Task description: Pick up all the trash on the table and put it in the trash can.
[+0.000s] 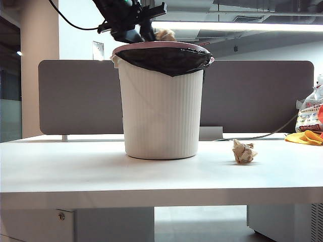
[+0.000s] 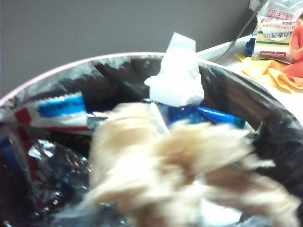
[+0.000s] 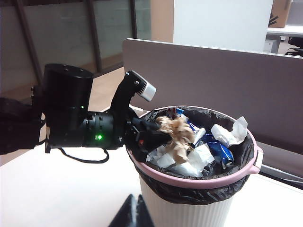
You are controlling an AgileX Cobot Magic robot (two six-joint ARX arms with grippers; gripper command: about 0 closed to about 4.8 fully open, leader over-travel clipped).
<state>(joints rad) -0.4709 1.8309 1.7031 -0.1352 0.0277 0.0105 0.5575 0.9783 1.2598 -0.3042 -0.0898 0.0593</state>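
**Left gripper over the trash can, paper wad at its fingers**

Left gripper (image 3: 163, 135) sits at the rim of the trash can (image 1: 160, 116), reaching in from the near-left side as the exterior view shows it. A tan crumpled wad (image 3: 177, 135) is right at its tip, over the open mouth — motion-blurred in the left wrist view, so I cannot tell whether the fingers are clamped on it or have let go.

Trash can stands upright mid-table (image 1: 75, 171), black liner (image 1: 166, 58) folded over the pinkish rim. Inside: white tissue (image 3: 229, 134), blue and silver wrappers (pile reaches close to the rim).

A second wad (image 1: 244, 152) lies on the table to the right of the can, well apart from it.

Right gripper (image 3: 132, 213) — only the dark tips show in its own wrist view, pressed together, nothing between them. It hangs above the table just beside the can.

Far right: printed plastic bag (image 1: 309, 113) and orange-yellow cloth (image 1: 305, 137), near the grey divider panel (image 1: 75, 96).
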